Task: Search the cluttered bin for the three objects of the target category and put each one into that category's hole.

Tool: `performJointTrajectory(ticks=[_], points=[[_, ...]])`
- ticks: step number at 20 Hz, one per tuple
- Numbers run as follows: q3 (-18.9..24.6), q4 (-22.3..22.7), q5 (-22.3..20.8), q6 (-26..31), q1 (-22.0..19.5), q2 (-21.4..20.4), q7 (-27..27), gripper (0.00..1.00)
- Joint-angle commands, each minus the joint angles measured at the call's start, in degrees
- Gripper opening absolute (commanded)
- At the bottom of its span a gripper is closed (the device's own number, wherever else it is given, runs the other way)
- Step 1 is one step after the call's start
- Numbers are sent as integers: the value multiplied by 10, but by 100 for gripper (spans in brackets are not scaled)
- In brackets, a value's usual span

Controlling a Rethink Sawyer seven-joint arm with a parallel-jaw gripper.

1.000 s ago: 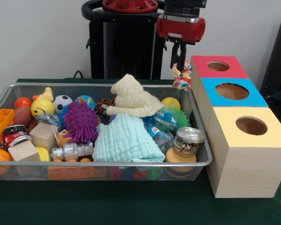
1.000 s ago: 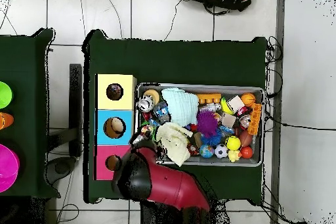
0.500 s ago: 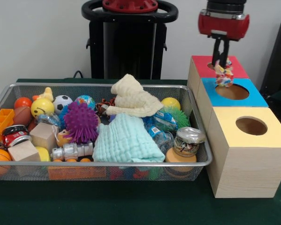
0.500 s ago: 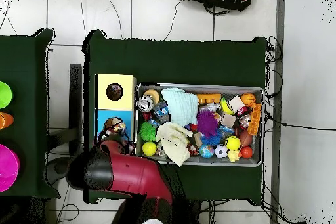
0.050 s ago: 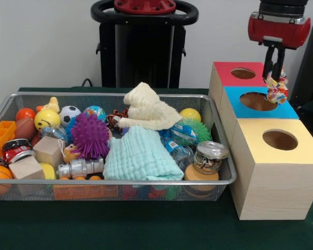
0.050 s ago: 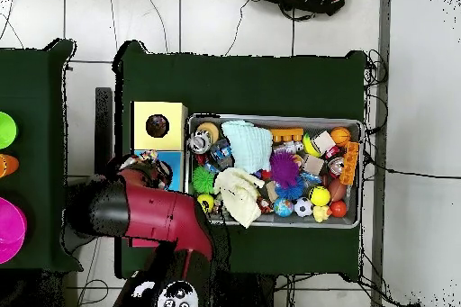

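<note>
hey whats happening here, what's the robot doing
The robot's gripper is shut on a small multicoloured toy, holding it over the far edge of the blue box, by its hole. That box sits between a red box and a yellow one, beside a wire bin full of balls, cloths and other clutter. The toy has not been dropped yet.
</note>
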Motion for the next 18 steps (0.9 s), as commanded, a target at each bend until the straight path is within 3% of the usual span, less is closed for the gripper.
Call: performJointTrajectory(ticks=[1,5,8,13,18], points=[[-4,-61,24,-1,-47,63,117,0],[-18,-127,32,29,-53,108,130,0],[-23,-160,35,16,-55,148,131,0],[-17,-158,34,-40,-52,181,122,0],[-31,-142,52,-55,-13,187,155,0]])
